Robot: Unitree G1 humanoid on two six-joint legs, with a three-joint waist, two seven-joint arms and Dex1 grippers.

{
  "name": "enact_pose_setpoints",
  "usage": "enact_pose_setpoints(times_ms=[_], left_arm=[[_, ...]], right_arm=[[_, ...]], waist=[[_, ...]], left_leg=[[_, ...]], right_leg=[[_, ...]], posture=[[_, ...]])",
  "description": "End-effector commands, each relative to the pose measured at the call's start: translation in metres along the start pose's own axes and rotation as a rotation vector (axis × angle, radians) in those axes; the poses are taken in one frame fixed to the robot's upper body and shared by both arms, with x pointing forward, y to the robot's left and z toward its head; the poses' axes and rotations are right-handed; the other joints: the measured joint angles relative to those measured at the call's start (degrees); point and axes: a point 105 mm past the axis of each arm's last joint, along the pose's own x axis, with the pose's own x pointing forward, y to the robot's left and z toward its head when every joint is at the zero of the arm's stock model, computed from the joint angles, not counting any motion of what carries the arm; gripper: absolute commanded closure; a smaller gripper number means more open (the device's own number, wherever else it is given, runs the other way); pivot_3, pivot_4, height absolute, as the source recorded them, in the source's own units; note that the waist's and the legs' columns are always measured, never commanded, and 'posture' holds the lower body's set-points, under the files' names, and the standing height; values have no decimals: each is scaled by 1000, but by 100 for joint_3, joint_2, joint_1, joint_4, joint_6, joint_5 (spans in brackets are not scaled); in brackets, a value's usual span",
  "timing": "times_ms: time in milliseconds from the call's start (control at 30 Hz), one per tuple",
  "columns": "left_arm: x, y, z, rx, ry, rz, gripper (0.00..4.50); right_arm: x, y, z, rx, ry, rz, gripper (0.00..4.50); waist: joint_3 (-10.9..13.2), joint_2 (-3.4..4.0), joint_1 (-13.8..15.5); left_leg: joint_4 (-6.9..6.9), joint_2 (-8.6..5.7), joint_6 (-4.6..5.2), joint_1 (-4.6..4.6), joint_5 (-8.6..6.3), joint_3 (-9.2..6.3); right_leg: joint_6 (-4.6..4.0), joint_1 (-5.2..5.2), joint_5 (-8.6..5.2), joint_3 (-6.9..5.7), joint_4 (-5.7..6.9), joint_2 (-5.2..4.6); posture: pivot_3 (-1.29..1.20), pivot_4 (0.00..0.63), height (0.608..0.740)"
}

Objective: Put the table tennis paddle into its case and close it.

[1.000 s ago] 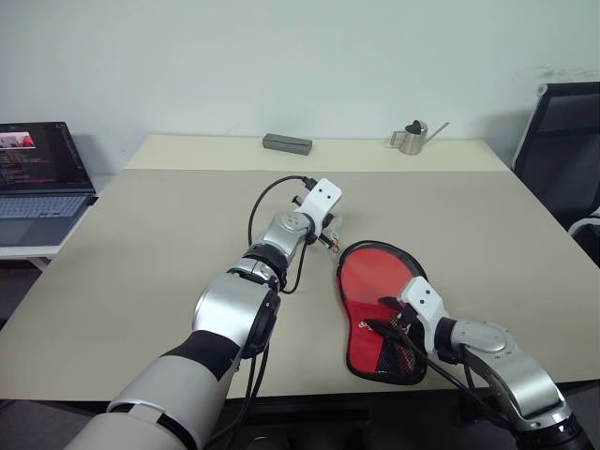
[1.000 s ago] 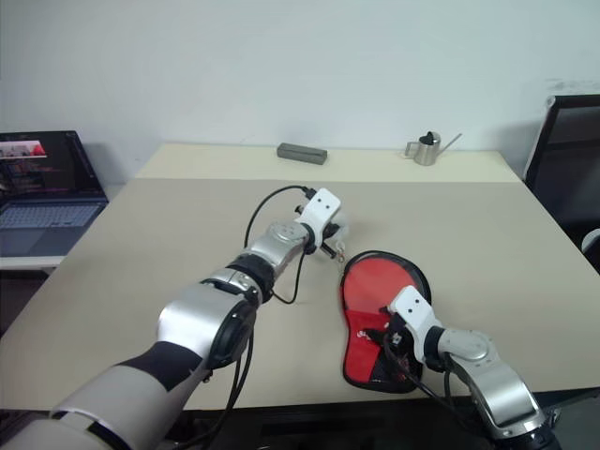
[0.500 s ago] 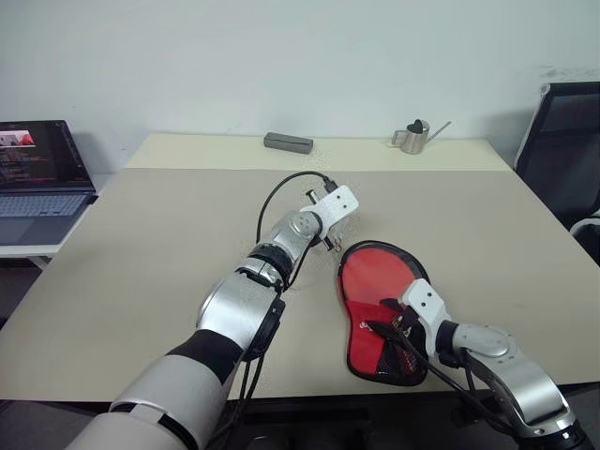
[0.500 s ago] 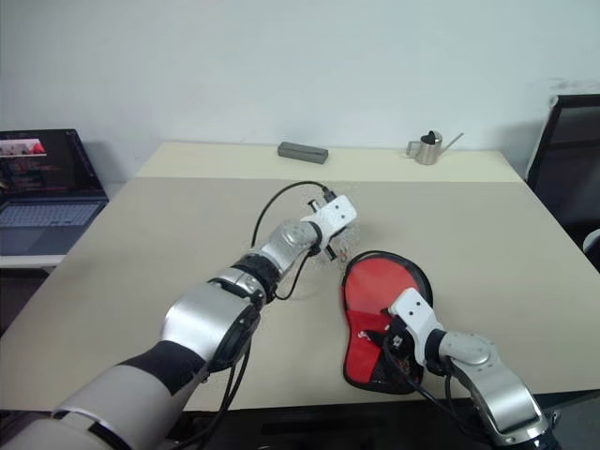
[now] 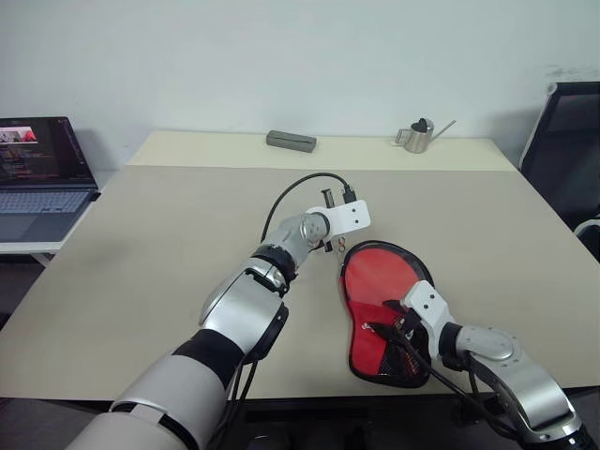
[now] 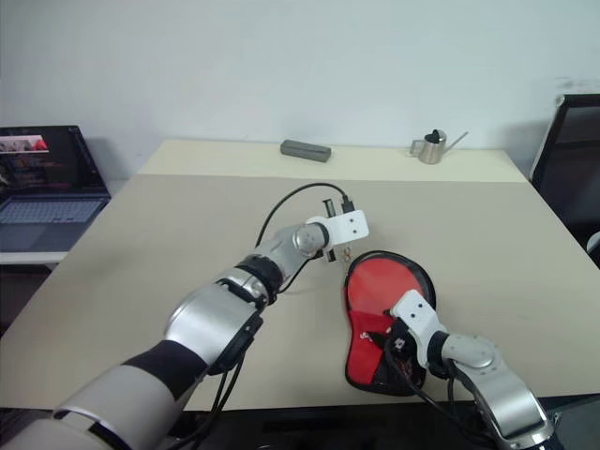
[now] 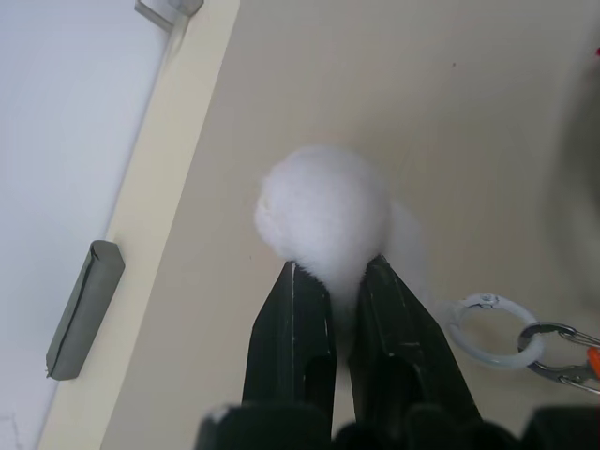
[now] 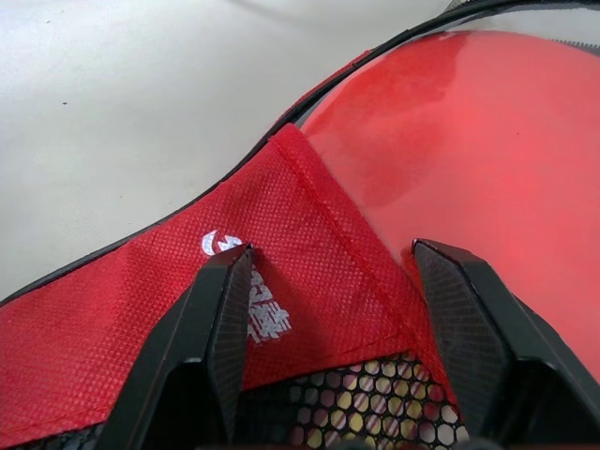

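Beige table (image 5: 150, 244) runs back to a white wall; pale strip along its far edge carries a grey block (image 5: 291, 141) near the middle & a small metal watering can (image 5: 413, 137) toward the far right. Laptop (image 5: 42, 178) w/ lit screen sits on a separate desk off the table's left edge, black chair (image 5: 562, 155) off the right edge.

Changes vs a sec ago: left gripper (image 7: 336, 281) has swung right, closer to the case's far end, & rolled – white wrist block now lies flatter. It's pinched shut on the white charm (image 7: 323, 211), a fluffy pompom, fingers clamped on its base; a white ring (image 7: 495, 323) & metal clip trail off toward the zip. Right gripper (image 8: 333, 267) hasn't budged: fingers spread mid-wide, tips pressed down on the case (image 5: 380, 305) near its handle end, one either side of the red panel above the mesh pocket.

Case lies near the table's front edge, right of centre, round end pointing away. Paddle's (image 8: 487, 159) glossy red face shows in the case, under the open flap.

Writing: small white logo (image 8: 253, 300) on the red fabric panel, letters not legible.
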Motion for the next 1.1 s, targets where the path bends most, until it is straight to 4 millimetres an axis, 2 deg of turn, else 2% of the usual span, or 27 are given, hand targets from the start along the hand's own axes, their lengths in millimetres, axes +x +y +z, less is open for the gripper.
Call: enact_pose_setpoints(times_ms=[33, 300, 433, 533, 633, 767, 800, 900, 933, 1033, 1100], left_arm=[[-11, 72, 47, 32, -121, 266, 4496], [-9, 67, 56, 79, -135, 266, 4496], [-8, 63, 57, 72, -140, 250, 4496], [-7, 54, 50, 12, -151, 204, 4496], [-7, 43, 35, -46, -161, 137, 4496], [-17, 40, -8, -165, -121, 82, 4496], [-19, 40, -14, -184, -113, 81, 4496], [-35, 47, -63, -234, -17, 94, 4496], [-40, 48, -73, -255, 0, 96, 4496], [-49, 54, -86, -321, 3, 93, 4496], [-52, 55, -86, -374, -25, 60, 4496]], right_arm=[[0, 23, -48, 141, 182, 87, 1571], [0, 24, -48, 143, 180, 81, 1571], [0, 24, -47, 144, 178, 80, 1571], [2, 22, -46, 145, 173, 80, 1571], [4, 21, -44, 148, 167, 79, 1571], [9, 18, -42, 152, 154, 79, 1571], [10, 18, -42, 152, 153, 79, 1571], [16, 14, -37, 154, 130, 76, 1571], [17, 13, -35, 155, 124, 75, 1571], [21, 10, -34, 156, 117, 74, 1571], [23, 8, -32, 156, 109, 75, 1571]], waist=[[0, 0, 1], [2, 3, -6], [2, 3, -6], [2, 3, -6], [-1, 7, -9], [-8, 18, -39], [-9, 19, -44], [-10, 14, -69], [-9, 11, -88], [-5, 6, -109], [-5, 7, -121]], left_leg=[[0, -1, 0, -2, 0, 0], [0, 3, -1, -2, 0, 1], [0, 2, 0, -1, 0, 3], [0, 2, 0, -1, 0, 3], [1, 2, 0, 0, 0, 4], [0, 11, 0, 5, 0, 11], [0, 16, 1, 10, 0, 13], [1, 46, 16, 22, 9, 31], [1, 60, 21, 26, 12, 43], [2, 89, 27, 31, 15, 57], [1, 99, 9, 35, 5, 56]], right_leg=[[0, 0, 0, 0, -1, -1], [0, -1, 0, -7, 0, -3], [1, -1, 0, -7, -1, -3], [1, -1, 0, -7, 0, -3], [1, -1, 0, -7, 0, -3], [1, 5, 0, -9, 3, -3], [1, 5, 0, -13, 3, -3], [12, 5, 7, -21, 3, 0], [21, 3, 13, -24, 2, 0], [26, -11, 18, -51, 3, 0], [25, -14, 18, -64, 3, 0]], posture=[[0, 150, 740], [0, 150, 740], [0, 150, 740], [0, 150, 740], [0, 150, 740], [0, 150, 740], [0, 150, 740], [0, 150, 740], [0, 150, 740], [0, 150, 740], [0, 150, 740]])
